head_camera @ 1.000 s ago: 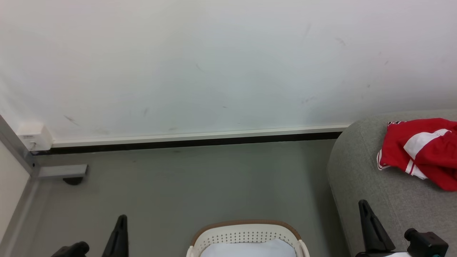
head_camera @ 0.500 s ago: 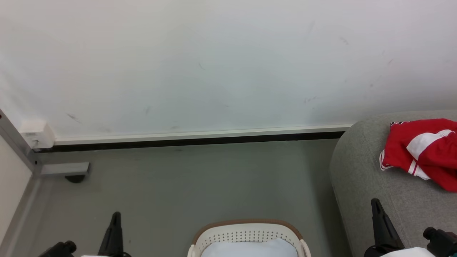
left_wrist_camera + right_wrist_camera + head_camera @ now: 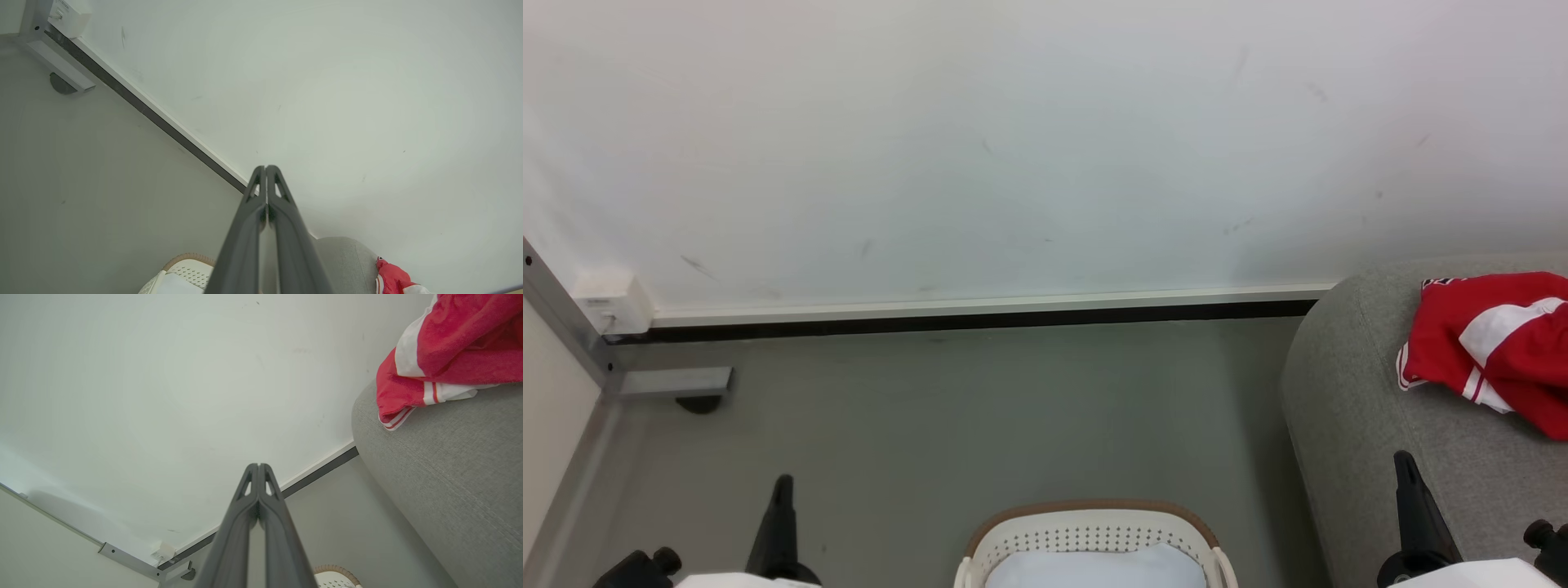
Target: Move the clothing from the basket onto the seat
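Here clothing (image 3: pixel 1486 351), perhaps both pieces, lies on the seat (image 3: pixel 1347 408).

Clothing (image 3: pixel 1494 347) on seat (image 3: pixel 1347 408), right of basket (image 3: pixel 1094 531).

Left gripper (image 3: pixel 265 168): two long dark-grey fingers (image 3: pixel 245 228), tapering to slim tips, with slotted cut-outs near the ends. Right gripper (image 3: pixel 258 465) of identical build. Head view: black knob (image 3: pixel 1543 535) and white casing (image 3: pixel 1470 574) at its base.

wall (image 3: pixel 1045 147): white, scuffed | skirting (image 3: pixel 980 305): pale over dark strip | floor (image 3: pixel 980 408): grey | metal frame (image 3: pixel 564 317): left corner
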You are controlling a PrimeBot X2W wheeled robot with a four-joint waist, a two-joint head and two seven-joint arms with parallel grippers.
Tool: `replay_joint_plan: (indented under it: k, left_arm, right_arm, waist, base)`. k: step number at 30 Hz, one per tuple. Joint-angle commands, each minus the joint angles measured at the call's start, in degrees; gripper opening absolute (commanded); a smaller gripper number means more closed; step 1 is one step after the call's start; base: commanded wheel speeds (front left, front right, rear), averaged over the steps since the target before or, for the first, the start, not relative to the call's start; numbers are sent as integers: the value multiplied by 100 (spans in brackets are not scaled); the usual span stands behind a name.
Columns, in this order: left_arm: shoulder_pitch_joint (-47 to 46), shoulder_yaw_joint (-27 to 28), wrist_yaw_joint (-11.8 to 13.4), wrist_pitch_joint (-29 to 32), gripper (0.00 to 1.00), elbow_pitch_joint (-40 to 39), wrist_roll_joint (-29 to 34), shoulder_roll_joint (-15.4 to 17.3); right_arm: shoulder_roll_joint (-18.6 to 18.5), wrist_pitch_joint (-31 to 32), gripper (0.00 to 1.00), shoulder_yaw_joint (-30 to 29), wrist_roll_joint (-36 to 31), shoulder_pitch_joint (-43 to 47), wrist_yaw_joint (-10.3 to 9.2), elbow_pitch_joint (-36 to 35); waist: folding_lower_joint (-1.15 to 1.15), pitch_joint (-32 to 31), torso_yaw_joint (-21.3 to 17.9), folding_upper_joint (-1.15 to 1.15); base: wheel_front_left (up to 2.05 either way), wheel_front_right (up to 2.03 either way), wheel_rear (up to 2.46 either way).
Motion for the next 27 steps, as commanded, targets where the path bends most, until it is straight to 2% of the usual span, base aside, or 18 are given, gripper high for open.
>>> replay_joint_plan:
  k: [1, 27]
  left_arm:
    - [-150, 38, 15, 50, 0, -103, -219, 34]
    - [-253, 144, 89, 494, 0, -223, -1785, 32]
  right_arm:
    - [-51, 30, 0, -32, 257, -184, -4, -81]
    - [-249, 279, 0, -89, 2026, -251, -6, -125]
  waist:
    - [0, 3, 6, 0]
    - [0, 45, 90, 0]
  base:
    - [0, 0, 0]
    - [0, 0, 0]
